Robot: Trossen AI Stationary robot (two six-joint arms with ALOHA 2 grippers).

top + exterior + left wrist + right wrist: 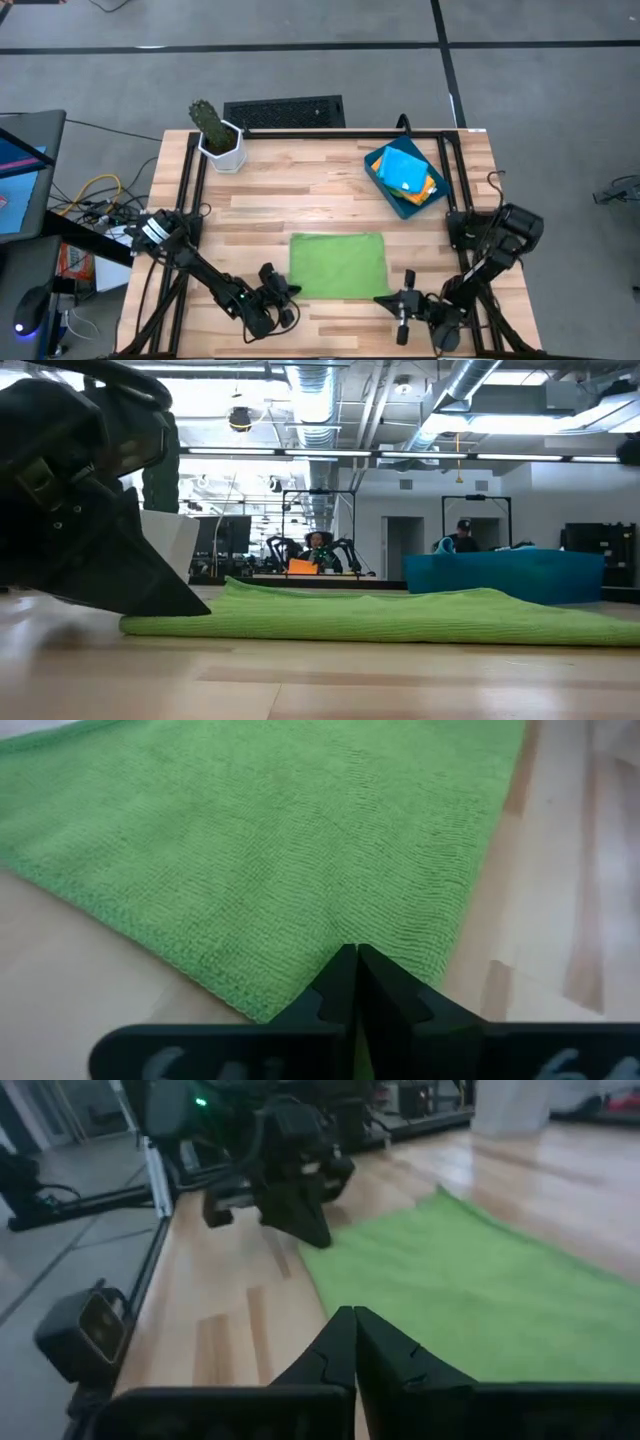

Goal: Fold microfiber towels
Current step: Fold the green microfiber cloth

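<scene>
One lime green towel (337,265) lies flat on the wooden table, near its front edge; it also shows in the low view (400,618). My left gripper (291,292) is shut at the towel's near left corner. My right gripper (384,299) is shut at its near right corner. A dark-blue tray (385,190) at the far right holds folded towels: bright blue (402,168) on top, with orange and yellow edges (428,188) showing under it. The second green towel is not in view. My left gripper has its shut fingers on the towel's near left corner (300,982), coming low from the table's near left. A faint pucker (335,925) runs from the fingertips into the cloth. The corner lies on the table. The fingers hide the layers. My right gripper has its shut fingers at the towel's near right corner (345,1295), coming from the table's near right. The towel lies flat on the table. The fingers hide the cloth at their tips, so whether they have one layer, several or none cannot be told.
A cactus in a white pot (220,140) stands at the far left corner. Black frame rails (190,190) run along both sides of the table. Bare wood (290,195) lies between the towel and the far edge.
</scene>
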